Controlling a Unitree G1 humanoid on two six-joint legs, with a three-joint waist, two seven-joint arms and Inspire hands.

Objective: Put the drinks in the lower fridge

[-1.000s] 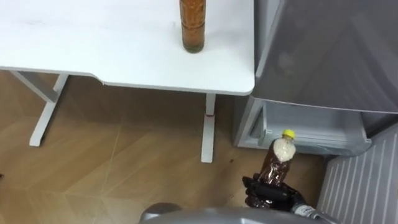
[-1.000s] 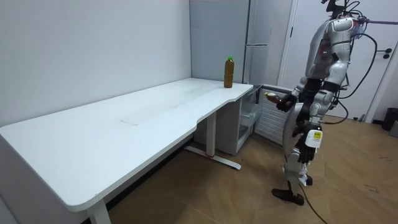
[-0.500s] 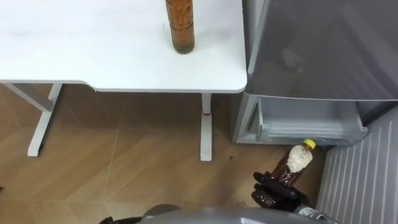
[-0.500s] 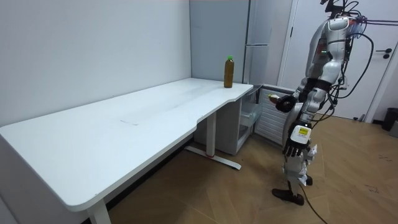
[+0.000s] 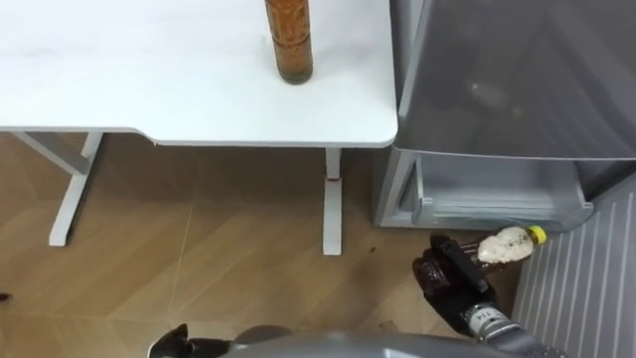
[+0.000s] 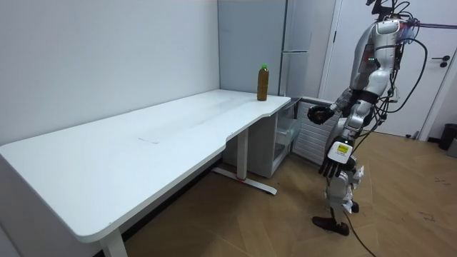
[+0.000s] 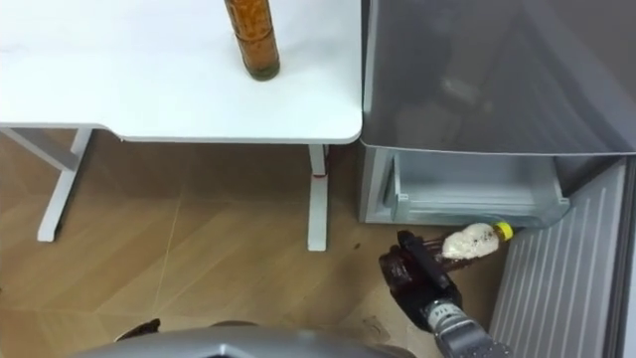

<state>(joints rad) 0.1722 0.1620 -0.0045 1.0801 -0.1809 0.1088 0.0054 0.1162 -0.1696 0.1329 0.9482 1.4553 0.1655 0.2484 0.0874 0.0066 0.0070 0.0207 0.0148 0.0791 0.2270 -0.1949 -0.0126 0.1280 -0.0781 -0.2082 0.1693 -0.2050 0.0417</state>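
Bottle point(image 5: 504, 245), yellow cap, lies tipped almost level in the right hand point(image 5: 444, 281), cap pointing toward the robot's right. The fingers are curled round its dark lower half. It hangs over the floor point(image 5: 219, 249) just in front of the fridge's open lower compartment point(image 5: 487, 189), not inside, near the front lip. The lower door point(image 5: 581, 288) stands swung open at the right, its ribbed inner face close beside the bottle's cap. That leaves a narrow lane between door and compartment. The upper door point(image 5: 517, 70) is closed and overhangs the opening. The second bottle point(image 5: 288, 45) stands upright on the table point(image 5: 149, 89), near the corner next to the fridge and back from the edge. The table's rounded corner nearly touches the fridge side. Bare floor lies open under and in front of the table. In the room view the robot stands upright past the table's end, facing the fridge. The left hand point(image 6: 330, 168) hangs low at its side, fingers loose and straight, holding nothing.
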